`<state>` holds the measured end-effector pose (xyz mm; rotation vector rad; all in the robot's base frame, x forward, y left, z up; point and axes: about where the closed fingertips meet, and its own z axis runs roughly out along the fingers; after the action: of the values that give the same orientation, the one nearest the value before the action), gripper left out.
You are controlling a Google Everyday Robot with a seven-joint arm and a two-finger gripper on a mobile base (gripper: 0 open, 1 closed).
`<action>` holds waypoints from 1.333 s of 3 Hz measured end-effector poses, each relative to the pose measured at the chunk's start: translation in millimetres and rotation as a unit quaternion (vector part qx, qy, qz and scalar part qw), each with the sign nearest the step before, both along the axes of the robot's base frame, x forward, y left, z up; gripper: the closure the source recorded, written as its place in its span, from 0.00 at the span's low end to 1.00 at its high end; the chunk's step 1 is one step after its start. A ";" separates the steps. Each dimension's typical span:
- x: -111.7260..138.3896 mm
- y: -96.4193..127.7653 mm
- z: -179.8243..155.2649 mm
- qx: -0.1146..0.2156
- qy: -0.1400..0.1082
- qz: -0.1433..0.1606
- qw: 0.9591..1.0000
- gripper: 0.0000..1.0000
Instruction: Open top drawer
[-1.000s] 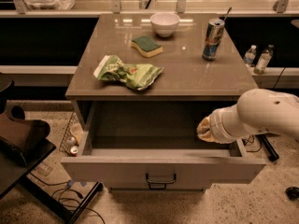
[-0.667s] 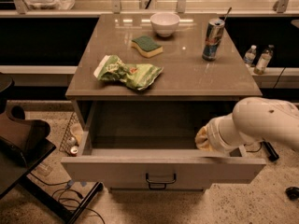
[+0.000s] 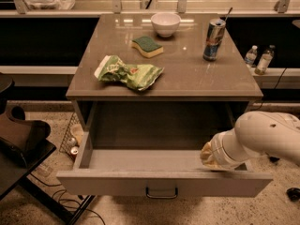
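The top drawer point(image 3: 117, 184) is pulled well out from under the brown tabletop; its plain grey inside shows and holds nothing I can see. Its small black bar handle point(image 3: 161, 192) sits centred on the front. My gripper point(image 3: 209, 157) is at the end of the white arm point(image 3: 262, 139), reaching in from the right and resting over the drawer's front right corner, just behind the front panel. The fingers are visible at the tip of the wrist.
On the tabletop point(image 3: 197, 78) lie a green crisp bag point(image 3: 129, 73), a green-and-yellow sponge point(image 3: 147, 46), a white bowl point(image 3: 165, 23) and a drink can point(image 3: 213, 40). Two bottles point(image 3: 258, 59) stand at the right. A dark chair point(image 3: 18, 139) is at the left.
The arm has swung lower and toward the drawer's front right corner. The drawer stands open wider than before.
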<state>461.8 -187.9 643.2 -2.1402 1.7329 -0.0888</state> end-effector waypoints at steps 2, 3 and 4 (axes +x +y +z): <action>-42.6 -32.5 -17.3 -0.028 0.046 -0.028 0.998 1.00; -81.7 -56.0 -14.1 -0.022 0.060 -0.063 0.996 1.00; -93.6 -64.1 -13.0 -0.019 0.064 -0.077 0.995 0.82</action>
<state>368.2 -251.9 630.3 -2.0753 1.9837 -0.0271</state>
